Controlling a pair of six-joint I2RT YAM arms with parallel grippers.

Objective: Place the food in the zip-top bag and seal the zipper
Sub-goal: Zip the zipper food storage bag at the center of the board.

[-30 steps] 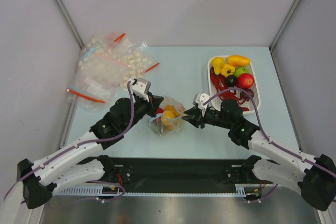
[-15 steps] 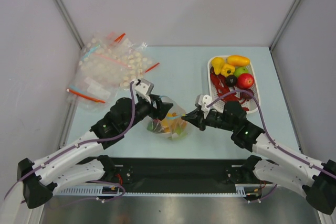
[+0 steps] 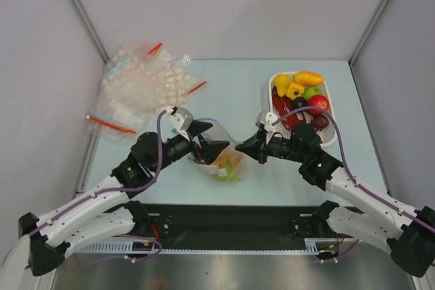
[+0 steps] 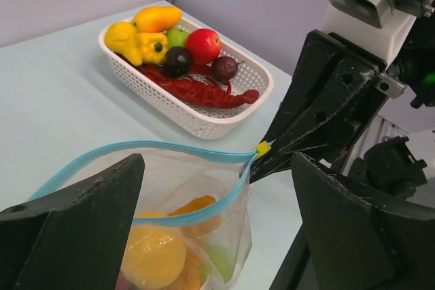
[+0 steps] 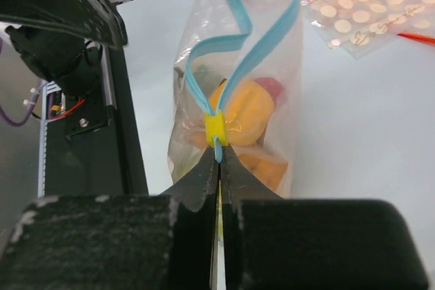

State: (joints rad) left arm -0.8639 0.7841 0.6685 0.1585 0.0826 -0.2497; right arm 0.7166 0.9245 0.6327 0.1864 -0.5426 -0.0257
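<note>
The zip-top bag (image 3: 223, 159) stands mid-table with its mouth gaping, and yellow food (image 4: 153, 255) and orange food (image 4: 196, 207) lie inside it. Its light blue zipper (image 4: 178, 149) runs to a yellow slider (image 5: 215, 128). My right gripper (image 5: 219, 155) is shut on the zipper's end tab just behind that slider, at the bag's right corner (image 3: 239, 149). My left gripper (image 4: 217, 168) is open and straddles the bag's mouth from the left (image 3: 209, 139) without touching it. More food (image 3: 299, 93) sits in the white tray (image 3: 331, 127).
A heap of other clear bags (image 3: 139, 86) with red strips lies at the back left, also visible in the right wrist view as the heap (image 5: 367, 11). The tray's rim (image 4: 204, 117) stands just beyond the bag. Grey walls close in the table.
My left gripper opened and let go of the bag's mouth. The right gripper closed on the zipper's end, and the bag shifted slightly toward the near right.
</note>
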